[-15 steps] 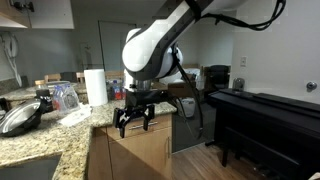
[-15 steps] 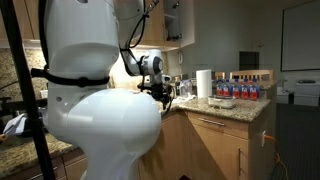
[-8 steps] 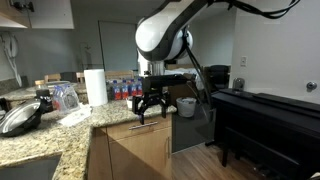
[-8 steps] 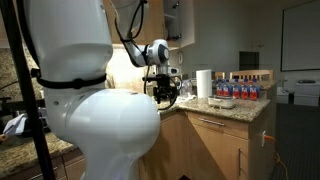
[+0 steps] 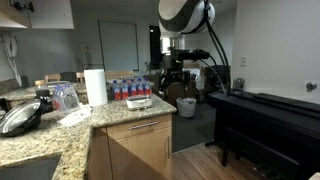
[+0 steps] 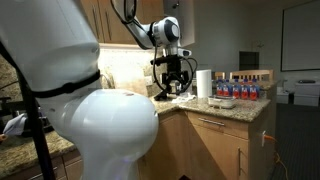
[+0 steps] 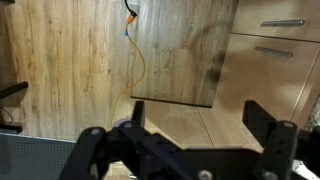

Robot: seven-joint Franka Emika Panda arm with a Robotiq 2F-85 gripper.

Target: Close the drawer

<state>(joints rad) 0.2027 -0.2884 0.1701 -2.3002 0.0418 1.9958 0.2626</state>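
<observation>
The drawer [image 5: 141,129] is a wide, shallow, light-brown wooden front with a long silver bar handle, just under the granite counter. It sits flush with the cabinet, and its inside is hidden. It also shows in an exterior view [image 6: 214,126]. My gripper [image 5: 172,72] hangs in the air above and beyond the counter corner, well clear of the drawer, open and empty. It shows in an exterior view [image 6: 172,86] too. In the wrist view my gripper [image 7: 200,125] has its jaws spread wide over wood floor, with bar-handled wooden fronts [image 7: 278,36] at the upper right.
A paper towel roll [image 5: 95,86], several bottles [image 5: 130,88], a white dish [image 5: 139,102] and a pan lid [image 5: 20,118] sit on the granite counter [image 5: 60,140]. Black furniture [image 5: 265,120] stands across the floor. An orange cable [image 7: 137,55] lies on the floor.
My gripper has risen from the drawer front at counter height and moved away from the cabinet into the air. The drawer front now sits flush.
</observation>
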